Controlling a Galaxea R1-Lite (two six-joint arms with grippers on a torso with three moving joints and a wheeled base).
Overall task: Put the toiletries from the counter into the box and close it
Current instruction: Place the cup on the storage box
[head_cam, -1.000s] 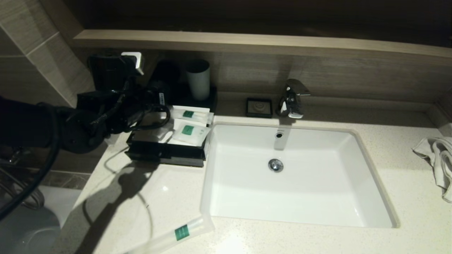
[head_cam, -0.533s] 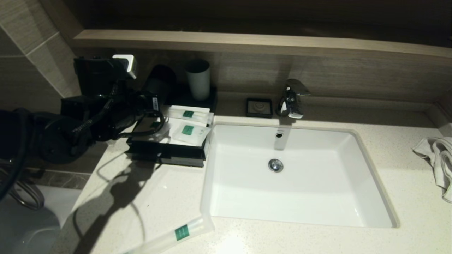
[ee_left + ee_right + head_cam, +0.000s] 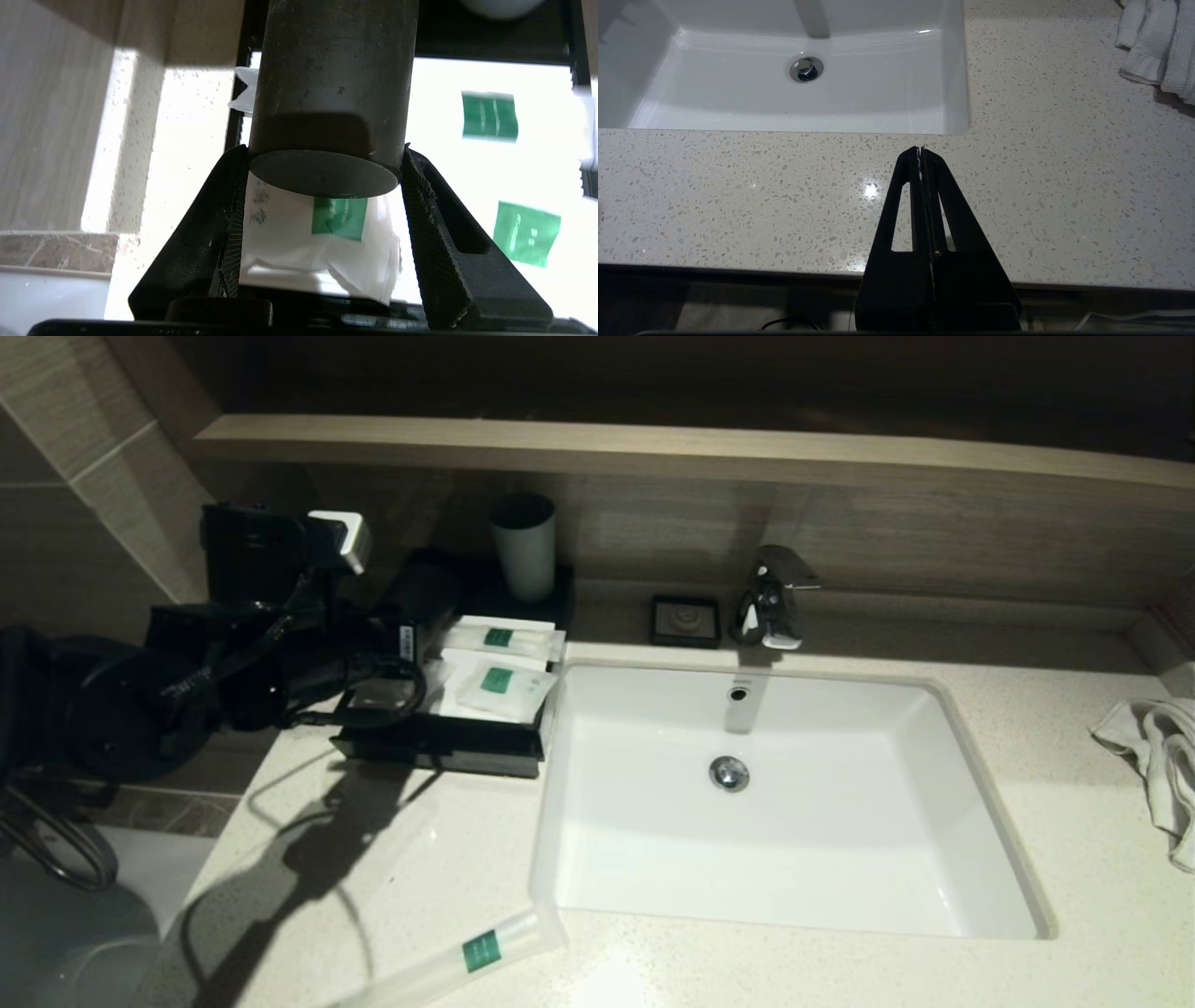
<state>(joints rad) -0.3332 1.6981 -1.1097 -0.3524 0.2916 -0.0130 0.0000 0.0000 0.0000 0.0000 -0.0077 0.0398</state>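
My left gripper [image 3: 323, 149] is shut on a black tumbler [image 3: 334, 84], holding it tilted just above the left part of the box [image 3: 448, 751]. Under the tumbler's base lies a small white pouch [image 3: 322, 242] with a green label. On the box's white top lie a long packet [image 3: 498, 637] and another pouch [image 3: 499, 683]. A second long packet [image 3: 467, 954] lies on the counter [image 3: 1027, 728] near its front edge. My right gripper [image 3: 920, 150] is shut and empty, low over the counter's front edge.
A grey tumbler [image 3: 525, 546] stands behind the box. The white sink [image 3: 775, 821] fills the middle, with a chrome tap [image 3: 773, 597] and a small black square dish [image 3: 686, 621] behind it. A crumpled towel [image 3: 1153, 756] lies far right.
My left arm has drawn back to the left with the black tumbler, tipping it, then lowered it over the box's left part. The right gripper and the packets have not moved.
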